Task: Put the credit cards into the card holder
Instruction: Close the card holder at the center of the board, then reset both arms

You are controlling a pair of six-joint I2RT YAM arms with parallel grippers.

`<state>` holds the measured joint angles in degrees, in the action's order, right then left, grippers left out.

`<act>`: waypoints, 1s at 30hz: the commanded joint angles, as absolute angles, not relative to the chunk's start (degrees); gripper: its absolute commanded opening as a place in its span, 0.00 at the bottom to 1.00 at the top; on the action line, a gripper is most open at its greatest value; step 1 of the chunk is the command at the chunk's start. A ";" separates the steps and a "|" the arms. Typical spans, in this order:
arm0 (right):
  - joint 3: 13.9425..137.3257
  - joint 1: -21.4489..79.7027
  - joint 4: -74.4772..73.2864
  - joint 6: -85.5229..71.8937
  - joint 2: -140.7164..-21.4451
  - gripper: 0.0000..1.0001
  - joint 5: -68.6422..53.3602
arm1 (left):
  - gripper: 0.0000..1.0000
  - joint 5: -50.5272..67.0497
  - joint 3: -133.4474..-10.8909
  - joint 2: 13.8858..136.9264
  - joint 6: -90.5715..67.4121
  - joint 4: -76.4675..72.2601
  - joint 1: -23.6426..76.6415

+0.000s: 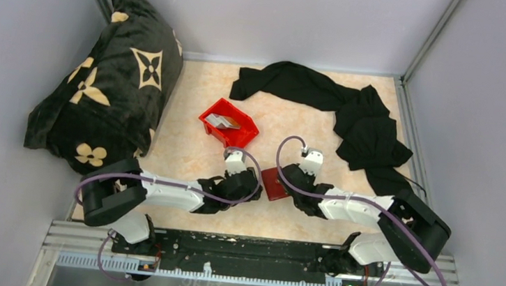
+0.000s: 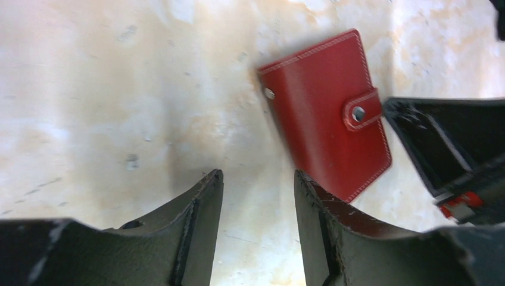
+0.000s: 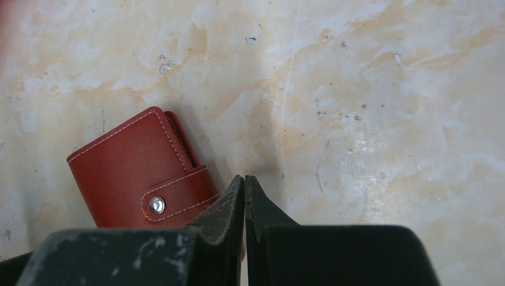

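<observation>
One card holder (image 2: 327, 119) here, dark red, folded with its snap strap done up, lying flat on the desk (image 1: 192, 88) between the two arms. The left fingers (image 2: 199, 220) are apart with nothing between them, just bare desk, and the holder sits a little ahead and off to one side of them. The right fingers (image 3: 229, 208) are pressed together on nothing, tips right by the holder's strap edge; can't tell if they actually touch it. The credit cards (image 1: 222, 120) are a pale little pile in the one red bin (image 1: 244, 136) further back, too small to count. Also on the desk: one crumpled black cloth (image 1: 338, 106) and one black flower-print cushion (image 1: 101, 86).
</observation>
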<state>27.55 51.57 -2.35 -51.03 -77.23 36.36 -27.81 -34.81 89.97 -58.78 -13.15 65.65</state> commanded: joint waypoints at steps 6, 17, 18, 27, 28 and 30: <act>30.23 50.50 -5.60 -40.65 -66.86 0.18 42.88 | 0.71 -44.78 -37.77 80.53 -52.59 2.50 65.78; 32.66 43.65 -5.62 -27.62 -60.09 0.65 42.99 | 0.93 -37.72 -34.74 77.41 -29.40 -19.54 56.32; 32.92 43.52 -6.25 -27.52 -59.81 0.68 43.50 | 0.95 -35.78 -34.87 77.96 -29.36 -19.49 54.65; 36.84 43.52 -15.89 -32.33 -61.40 0.84 46.35 | 0.99 -35.99 -29.41 78.77 -26.27 -26.45 50.91; 37.09 43.51 -16.09 -32.70 -61.42 0.85 46.75 | 0.99 -36.29 -28.69 78.57 -26.30 -26.98 50.94; 37.46 43.52 -16.67 -33.45 -61.08 0.87 47.98 | 0.99 -37.03 -27.76 78.33 -26.24 -27.72 50.85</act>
